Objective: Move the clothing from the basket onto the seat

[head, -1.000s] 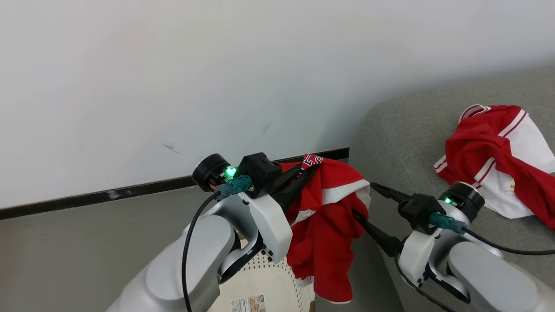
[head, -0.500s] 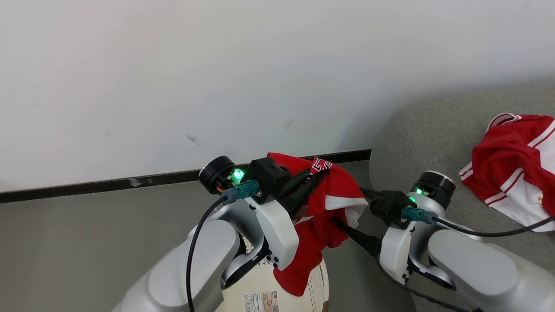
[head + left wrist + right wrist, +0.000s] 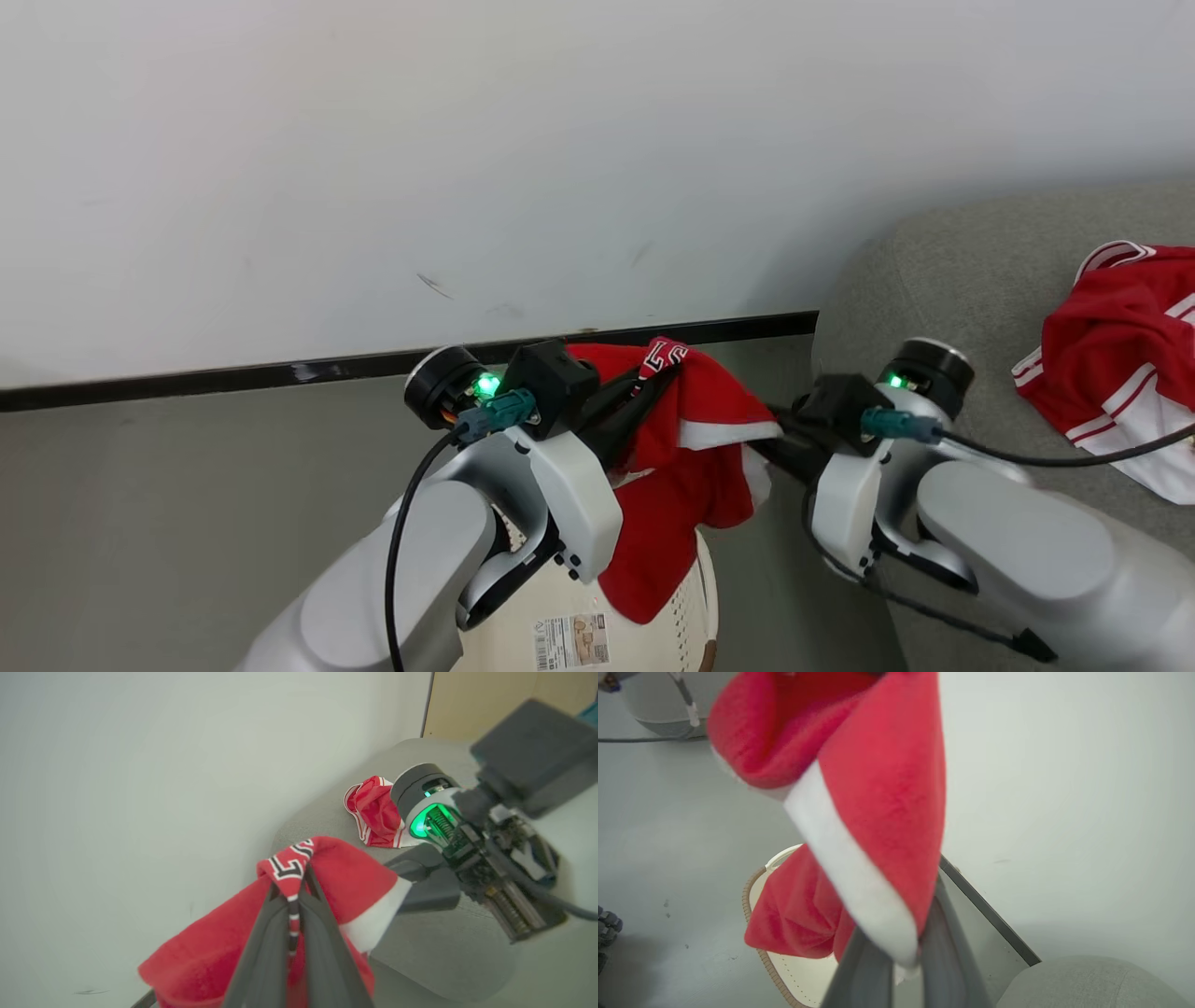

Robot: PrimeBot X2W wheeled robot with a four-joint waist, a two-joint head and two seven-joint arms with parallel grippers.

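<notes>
A handover is under way: the left gripper (image 3: 293,887) is pinching shut on the red jersey (image 3: 695,418) at its lettering, the right gripper (image 3: 915,952) is clamping its white stripe, and its tail is drooping over the basket (image 3: 674,623), well short of the seat (image 3: 971,280).

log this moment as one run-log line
left pincer: shut on red garment | right pincer: shut on it | red garment: hanging over basket | second garment: on seat
</notes>
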